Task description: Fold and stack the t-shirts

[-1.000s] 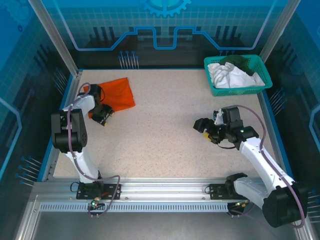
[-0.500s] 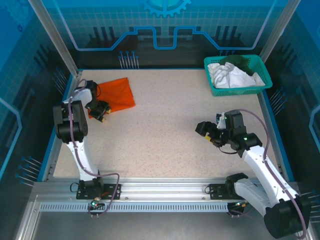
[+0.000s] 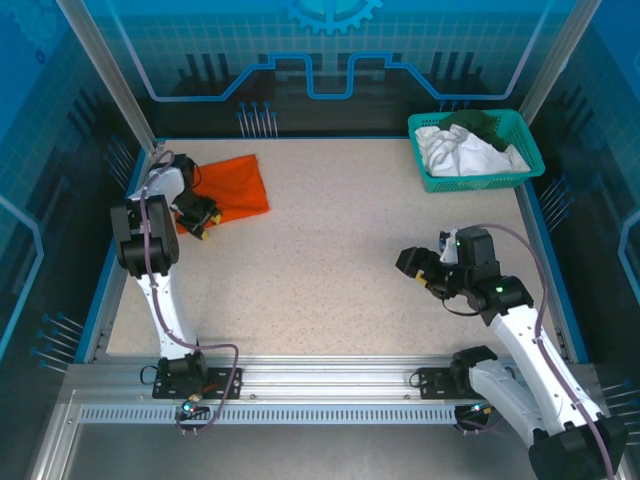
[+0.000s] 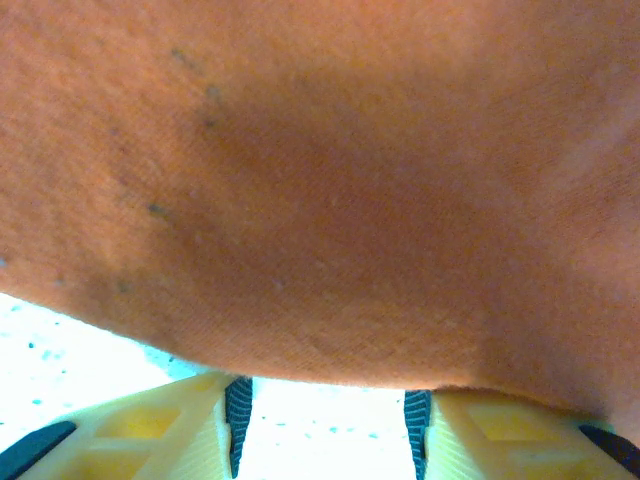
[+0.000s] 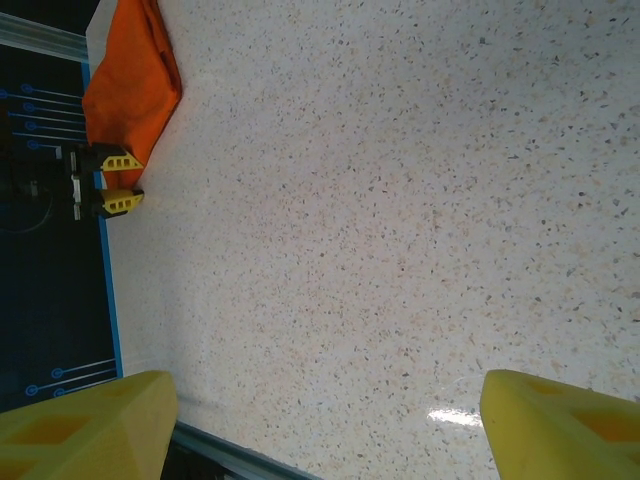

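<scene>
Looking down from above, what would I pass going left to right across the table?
Left arm → orange shirt → right gripper → basket

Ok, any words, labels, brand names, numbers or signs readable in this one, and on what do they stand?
No readable text.
The back panel carries only a gear emblem and circuit-style lines, with no lettering.
The orange t-shirt and the teal basket show no print, tag or label.
</scene>
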